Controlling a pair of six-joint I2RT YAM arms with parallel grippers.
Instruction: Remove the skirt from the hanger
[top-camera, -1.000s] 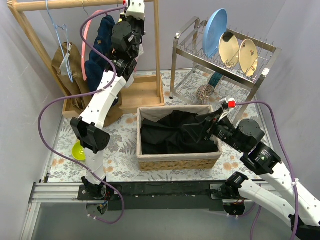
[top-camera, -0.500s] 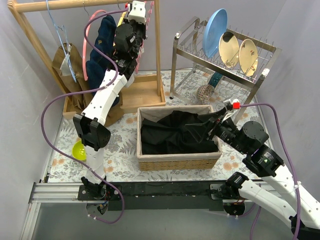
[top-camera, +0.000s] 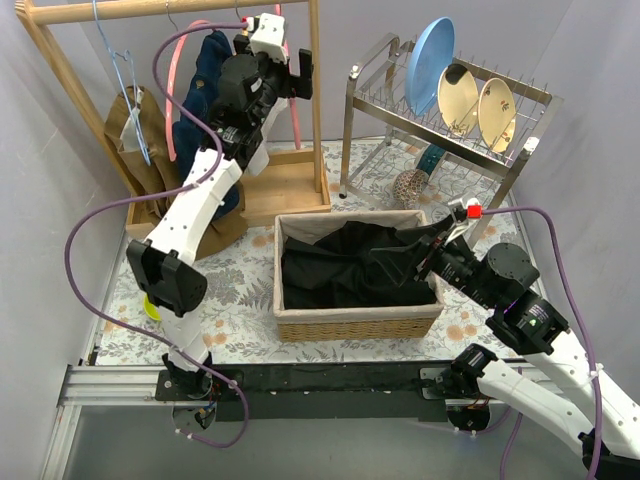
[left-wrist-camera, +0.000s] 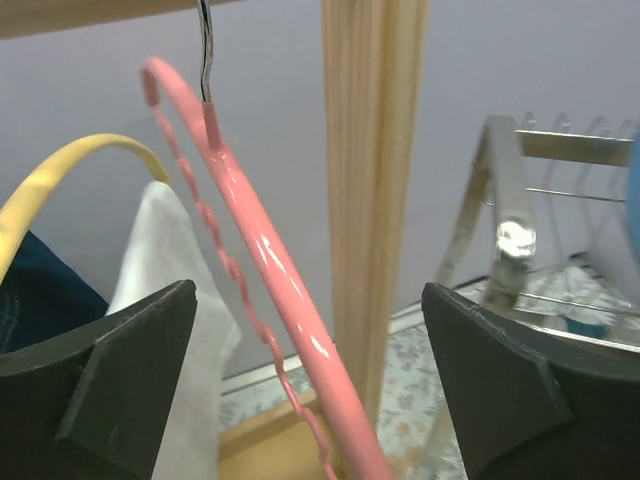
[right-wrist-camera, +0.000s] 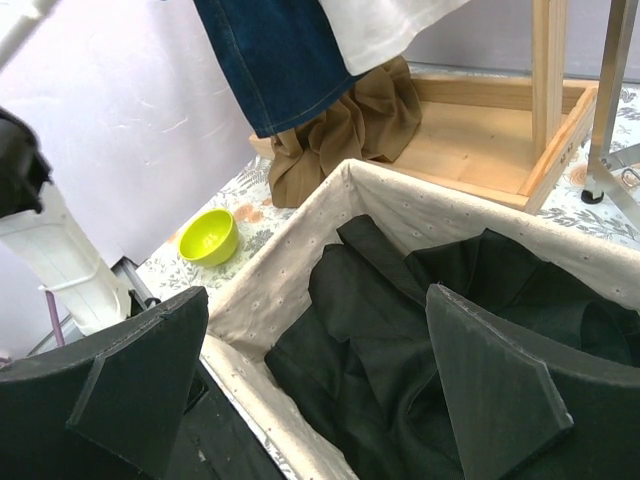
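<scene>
The left hand (left-wrist-camera: 310, 370), clenched a moment earlier up at the wooden rack (left-wrist-camera: 370, 200), had released. Its fingers stood wide apart, with the pink hanger (left-wrist-camera: 250, 250) passing between them and touching neither. The hanger hung bare from the rail, just beside the rack's upright post. The arm had also shifted slightly rightward. The black skirt (top-camera: 350, 265) lay crumpled in the lined wicker basket (top-camera: 350, 322) on the counter, as before. The right hand (right-wrist-camera: 315, 375) had stayed spread open above it, grasping nothing.
</scene>
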